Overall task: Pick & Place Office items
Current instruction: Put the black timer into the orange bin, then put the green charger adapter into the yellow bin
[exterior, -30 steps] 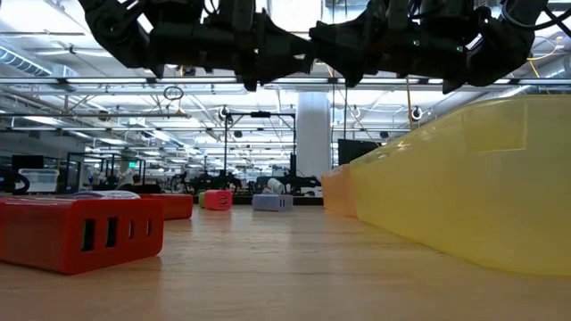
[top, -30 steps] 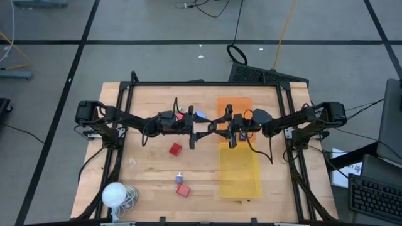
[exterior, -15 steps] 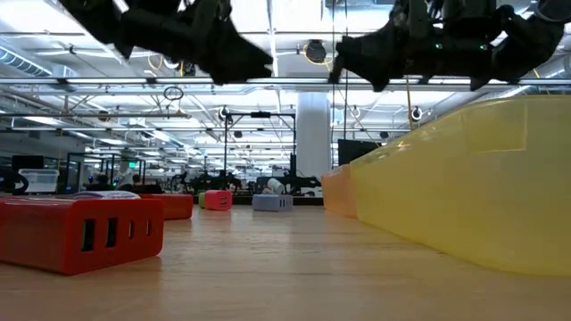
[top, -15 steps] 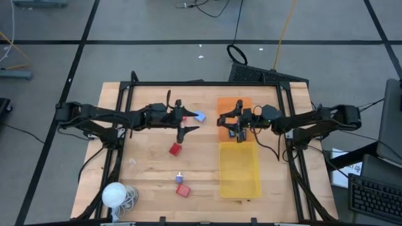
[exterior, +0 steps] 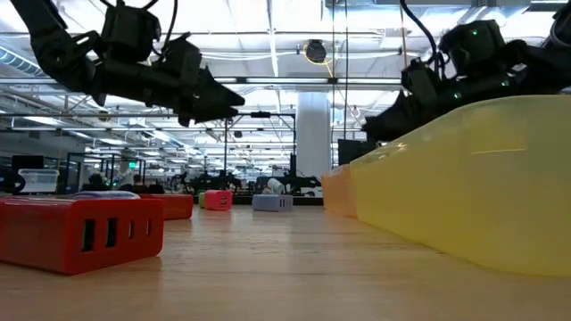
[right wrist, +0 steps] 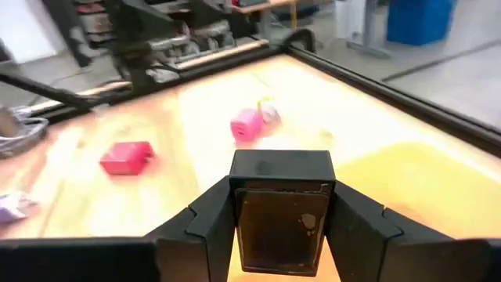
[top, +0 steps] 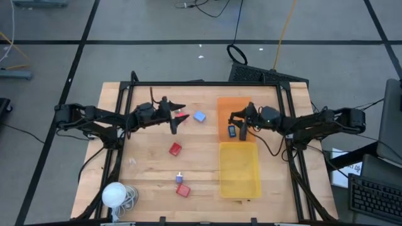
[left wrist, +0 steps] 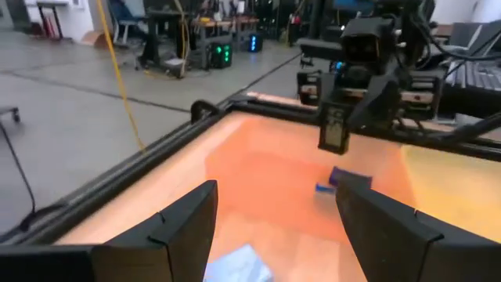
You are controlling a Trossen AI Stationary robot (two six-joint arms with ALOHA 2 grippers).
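Right fingers [right wrist: 203, 223] — clamping black block [right wrist: 282, 207]

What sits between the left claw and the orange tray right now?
In the high view, a light-blue block lies on the wood between the left claw and the orange tray; a small red piece sits right at the claw.

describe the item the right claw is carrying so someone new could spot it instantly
Start at the orange tray at the table's far right side, beyond the yellow tray. The right claw hangs over it, shut on a small black block, flat and rectangular, held upright between the fingers. It is the only item off the table; the red blocks and light-blue piece lie on bare wood.
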